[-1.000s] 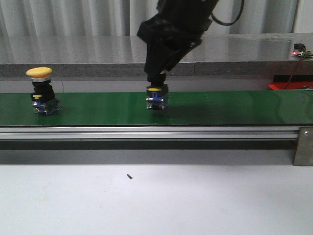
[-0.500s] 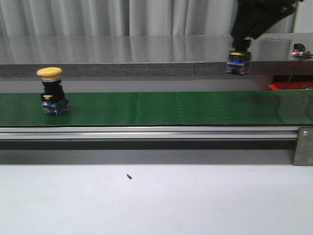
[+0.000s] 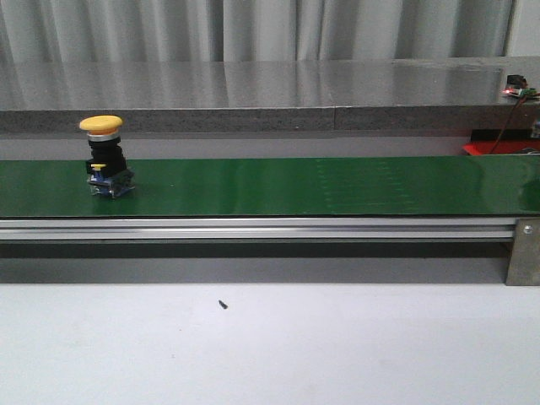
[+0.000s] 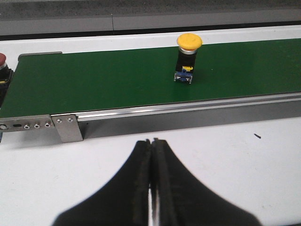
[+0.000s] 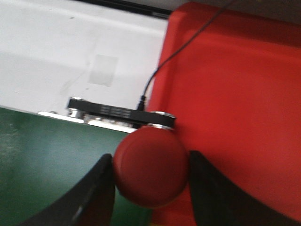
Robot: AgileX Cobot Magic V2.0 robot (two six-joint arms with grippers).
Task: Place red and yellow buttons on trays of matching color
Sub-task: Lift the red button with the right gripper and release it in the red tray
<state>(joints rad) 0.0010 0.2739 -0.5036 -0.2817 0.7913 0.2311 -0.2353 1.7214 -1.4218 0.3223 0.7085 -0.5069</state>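
Right gripper (image 5: 151, 188) is clamped on the red button (image 5: 150, 172), over the belt end beside the red tray (image 5: 235, 108). Left gripper (image 4: 153, 150) has its fingers pressed together, holding nothing. Yellow button (image 3: 105, 157) stands upright near the left end of the green belt (image 3: 337, 186).

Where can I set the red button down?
The red tray beside the belt end is bare; the red button sits in the right gripper. On the green belt, only the yellow button takes room.
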